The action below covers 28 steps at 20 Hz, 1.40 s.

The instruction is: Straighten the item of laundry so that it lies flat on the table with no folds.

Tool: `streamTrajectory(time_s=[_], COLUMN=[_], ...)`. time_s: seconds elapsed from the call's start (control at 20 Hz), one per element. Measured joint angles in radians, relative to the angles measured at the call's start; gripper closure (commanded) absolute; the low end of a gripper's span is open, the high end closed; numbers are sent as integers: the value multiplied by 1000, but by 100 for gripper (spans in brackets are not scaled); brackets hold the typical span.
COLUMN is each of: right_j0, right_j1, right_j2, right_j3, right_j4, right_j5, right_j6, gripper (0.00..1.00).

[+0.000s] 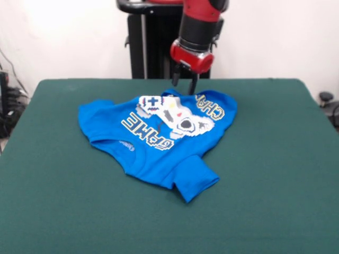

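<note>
The bright blue T-shirt (159, 140) lies print-up in the middle of the dark green table (265, 185). Its "GAME CHANGER" lettering and white controller print read upside down from this side. The cloth is rumpled, and the print bulges in folds near the far edge. One sleeve (196, 182) sticks out toward the near right, and the other (92, 114) lies at the left. My gripper (184, 84) hangs from the red arm just above the shirt's far edge. Its two dark fingers (175, 80) are apart and hold nothing.
The black pedestal (153, 42) stands behind the table's far edge. Cables and gear (8, 100) sit beyond the left edge, and a small dark object (326, 98) sits beyond the right edge. Green tabletop surrounds the shirt on all sides.
</note>
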Motion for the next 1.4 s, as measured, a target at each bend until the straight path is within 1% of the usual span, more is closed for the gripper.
streamTrajectory(time_s=[0.2, 0.65, 1.05, 1.4], right_j0=[19, 92, 111, 123], right_j1=[28, 95, 136, 141], right_j2=[-12, -85, -122, -125], right_j3=[0, -2, -2, -2], right_j4=[4, 53, 67, 74], right_j5=[-28, -87, -124, -153], right_j6=[0, 0, 0, 0], gripper=[0, 0, 0, 0])
